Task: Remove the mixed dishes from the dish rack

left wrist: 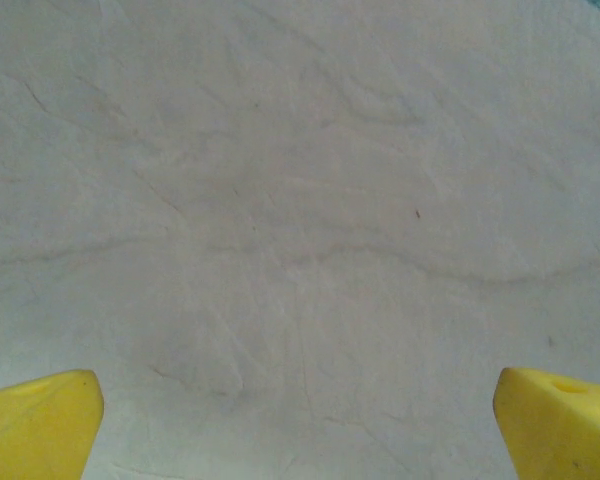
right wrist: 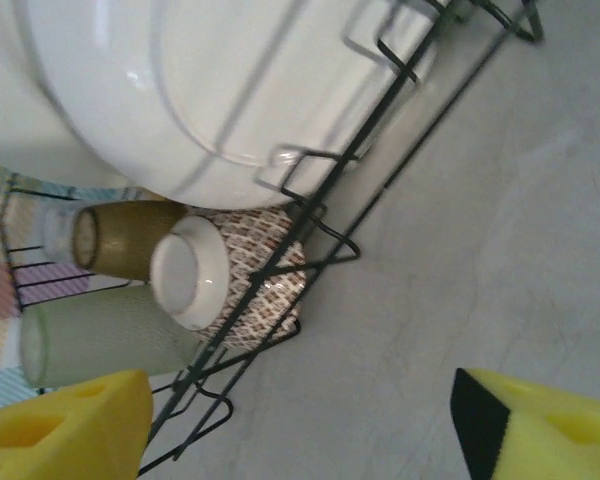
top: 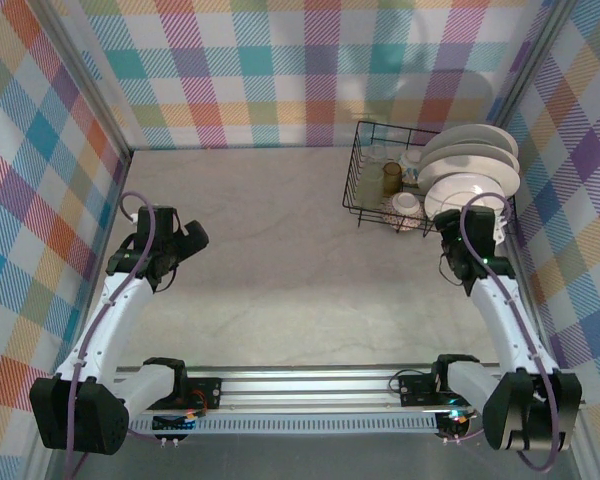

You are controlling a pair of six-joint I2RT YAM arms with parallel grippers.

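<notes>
The dish rack (top: 352,178), loaded with plates (top: 470,162) and a patterned bowl (right wrist: 258,285), is set at the far right of the surface (top: 280,240). An approach to a pick is judged to be in hand: the right tool (right wrist: 302,425) is held just beside the rack, apart and empty, and the left tool (left wrist: 300,415) is held wide apart over bare surface. Next, a reach over the wire rim onto one dish is called for.

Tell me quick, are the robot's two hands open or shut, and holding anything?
Left gripper: open, holding nothing, over the table.
Right gripper: open, holding nothing, beside the dish rack.
</notes>
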